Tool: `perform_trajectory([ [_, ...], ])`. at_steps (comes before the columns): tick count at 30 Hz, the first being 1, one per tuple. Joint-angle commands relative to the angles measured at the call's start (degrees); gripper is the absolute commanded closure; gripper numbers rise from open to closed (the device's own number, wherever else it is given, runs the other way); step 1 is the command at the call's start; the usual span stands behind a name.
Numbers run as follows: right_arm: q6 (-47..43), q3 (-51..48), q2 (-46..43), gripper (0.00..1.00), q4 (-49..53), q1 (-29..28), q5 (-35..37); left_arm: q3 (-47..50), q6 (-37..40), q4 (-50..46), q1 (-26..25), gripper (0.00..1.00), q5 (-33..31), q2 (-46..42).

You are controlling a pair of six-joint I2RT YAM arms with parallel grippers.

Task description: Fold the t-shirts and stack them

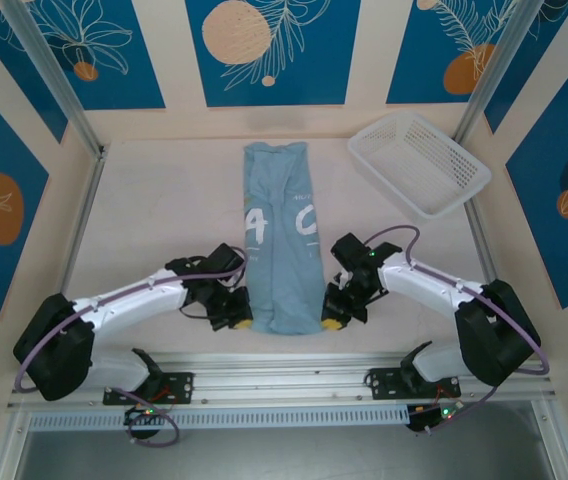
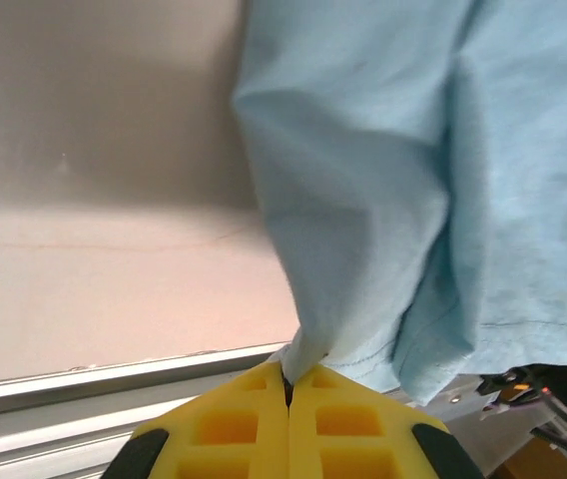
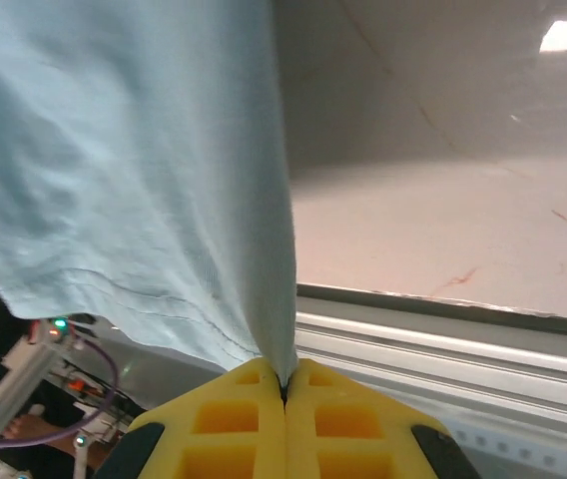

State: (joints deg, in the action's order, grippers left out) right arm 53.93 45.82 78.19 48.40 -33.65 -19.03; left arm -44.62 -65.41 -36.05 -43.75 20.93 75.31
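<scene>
A light sky-blue t-shirt (image 1: 282,235) with white lettering lies folded into a long narrow strip down the middle of the table. My left gripper (image 1: 241,322) is shut on its near left corner; in the left wrist view the yellow fingers (image 2: 254,419) pinch the blue hem (image 2: 308,349) and the t-shirt (image 2: 393,180) hangs up from them. My right gripper (image 1: 332,322) is shut on the near right corner; in the right wrist view the cloth edge (image 3: 282,339) runs straight into the closed yellow fingers (image 3: 313,424), with the t-shirt (image 3: 124,160) spreading left.
A white perforated basket (image 1: 419,163) stands tilted at the back right of the table. A metal rail (image 1: 284,375) runs along the near edge just on the near side of the grippers. Bare table (image 1: 154,210) lies to the left of the shirt.
</scene>
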Motion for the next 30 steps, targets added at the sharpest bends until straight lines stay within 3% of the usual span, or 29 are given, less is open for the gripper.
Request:
perform_trajectory([
  [1,1.6,5.7,-0.4,1.00,4.0,2.2,0.2,-4.7,0.2,-1.2,2.0,1.00,-5.3,-0.6],
  [7,-2.3,18.2,7.3,1.00,5.6,6.8,1.1,-9.8,-0.5,2.2,8.8,1.00,-5.9,2.5],
  [13,-6.1,34.6,18.7,1.00,6.8,11.5,2.4,-20.5,2.5,3.5,15.9,1.00,-4.6,11.3],
  [23,-7.6,62.4,45.5,1.00,7.8,16.8,4.5,-49.1,11.4,0.6,23.4,1.00,-2.8,39.3],
  [24,-8.0,64.7,48.1,0.97,7.1,17.2,4.0,-51.3,11.8,-0.4,24.0,1.00,-2.2,42.0],
  [25,-8.3,66.7,50.1,0.84,6.8,17.5,3.6,-52.8,11.7,-1.0,24.4,0.94,-1.1,43.9],
  [27,-9.1,71.5,54.0,0.57,8.6,18.1,3.5,-55.5,11.8,-2.8,24.9,0.67,-0.8,46.4],
  [30,-10.8,73.3,53.4,0.36,8.5,18.7,4.7,-55.6,12.4,-5.8,24.8,0.44,-4.4,44.5],
])
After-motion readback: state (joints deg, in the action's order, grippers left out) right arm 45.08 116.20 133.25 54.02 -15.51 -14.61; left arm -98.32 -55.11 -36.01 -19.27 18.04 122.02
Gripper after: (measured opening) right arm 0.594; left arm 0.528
